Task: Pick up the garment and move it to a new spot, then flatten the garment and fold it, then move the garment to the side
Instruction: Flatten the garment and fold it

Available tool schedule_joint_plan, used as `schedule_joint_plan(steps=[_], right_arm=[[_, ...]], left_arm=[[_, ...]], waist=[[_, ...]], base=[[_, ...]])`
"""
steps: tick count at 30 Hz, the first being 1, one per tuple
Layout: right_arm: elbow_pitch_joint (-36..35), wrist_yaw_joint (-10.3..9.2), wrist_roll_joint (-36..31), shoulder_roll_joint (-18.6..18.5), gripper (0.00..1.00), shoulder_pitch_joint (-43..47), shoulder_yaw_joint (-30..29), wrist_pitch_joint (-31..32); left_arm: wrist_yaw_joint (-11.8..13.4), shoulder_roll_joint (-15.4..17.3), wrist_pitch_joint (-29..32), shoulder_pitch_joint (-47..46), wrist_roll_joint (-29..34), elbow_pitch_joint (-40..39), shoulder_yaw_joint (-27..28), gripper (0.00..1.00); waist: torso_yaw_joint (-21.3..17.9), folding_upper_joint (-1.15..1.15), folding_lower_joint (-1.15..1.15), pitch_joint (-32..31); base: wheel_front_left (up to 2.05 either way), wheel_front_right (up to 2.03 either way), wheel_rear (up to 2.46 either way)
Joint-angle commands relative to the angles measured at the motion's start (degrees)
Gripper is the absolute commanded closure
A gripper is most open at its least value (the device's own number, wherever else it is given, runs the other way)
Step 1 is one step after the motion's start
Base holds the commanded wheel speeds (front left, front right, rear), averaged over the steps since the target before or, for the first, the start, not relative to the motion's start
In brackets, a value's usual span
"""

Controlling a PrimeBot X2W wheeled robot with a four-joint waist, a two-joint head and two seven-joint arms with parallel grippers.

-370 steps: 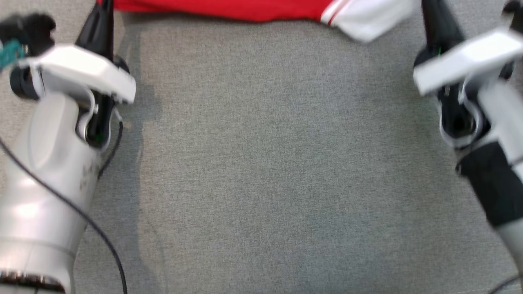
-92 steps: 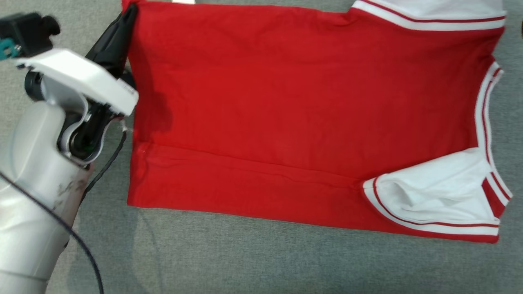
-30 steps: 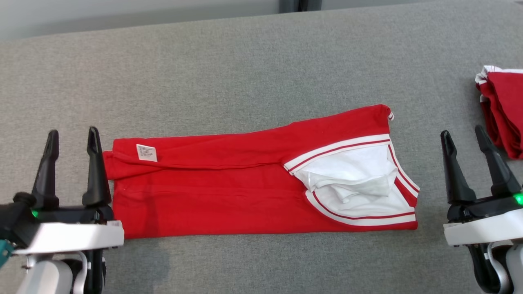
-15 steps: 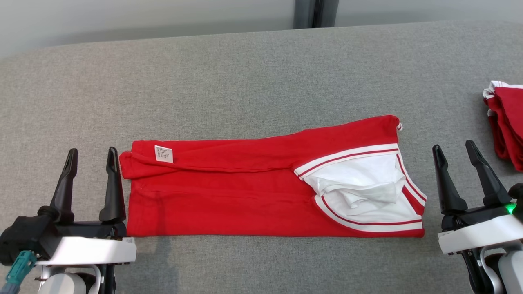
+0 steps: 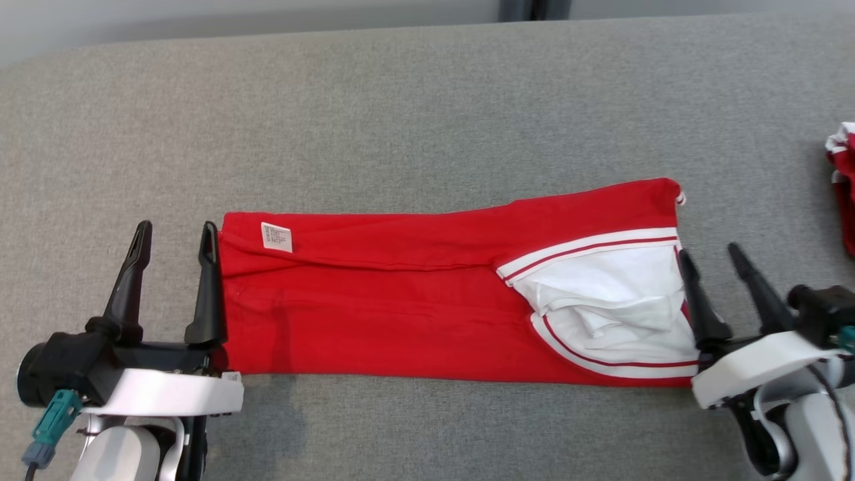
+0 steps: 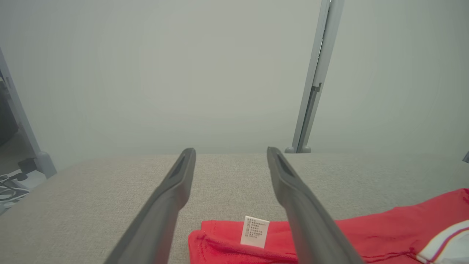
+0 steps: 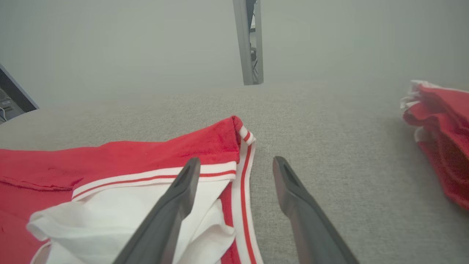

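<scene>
Table [image 5: 427, 107]: grey cloth-covered surface; spans the head view; pale wall beyond its far edge.
Garment [image 5: 401, 314]: red shirt with white, red-striped trim; folded into a long band lying flat across the middle of the table; hem end at the robot's left, neck and sleeve end at its right; far edge lapped over the near part.
Left arm: pale forearm and white wrist housing at the lower left of the head view; left gripper [image 5: 177, 228] raised over the table, pointing away from the robot; fingers spread, nothing between them; inner finger [image 5: 208, 287] just beside the hem end; not touching it.
Right arm: wrist housing at the lower right, angled inward; right gripper [image 5: 708, 251] with fingers spread, holding nothing; inner finger [image 5: 698, 304] over the white trim at the neck end; outer finger over bare table.
Pile [image 5: 847, 194]: red and white clothes at the table's right edge; well apart from the garment.
Sleeve [image 5: 601, 294]: white, rumpled; on top of the garment's right end.
Label [image 5: 276, 237]: white tag at the garment's far left corner, face up.
</scene>
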Motion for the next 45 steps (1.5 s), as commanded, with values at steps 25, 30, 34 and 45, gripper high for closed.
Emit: schedule_joint_plan(steps=[25,30,34,45], right_arm=[[14.7,-0.23,6.3,-2.3,1.00,-5.3,6.3,-0.2],[13.8,-0.16,6.6,-5.8,1.00,-5.3,2.2,-2.1],[12.8,-0.14,6.9,-8.0,1.00,-5.0,-0.6,-2.7],[-0.6,-0.03,5.4,-4.9,1.00,-7.8,3.6,-1.0]], left_arm=[[-1.0,-0.5,-0.2,-4.2,1.4,1.3,0.2,0.00],[-1.1,0.0,-0.2,-4.0,1.5,1.0,0.5,0.00],[-1.0,0.5,-0.2,-3.8,1.5,0.7,0.9,0.00],[-0.7,1.5,0.7,-3.7,1.3,-0.2,0.8,0.00]], waist=[[-1.4,0.00,0.00,3.5],[-2.7,0.00,0.00,3.5],[-4.0,0.00,0.00,3.4],[-5.9,0.00,0.00,2.5]], base=[[0.00,0.00,0.00],[0.00,0.00,0.00],[0.00,0.00,0.00],[0.00,0.00,0.00]])
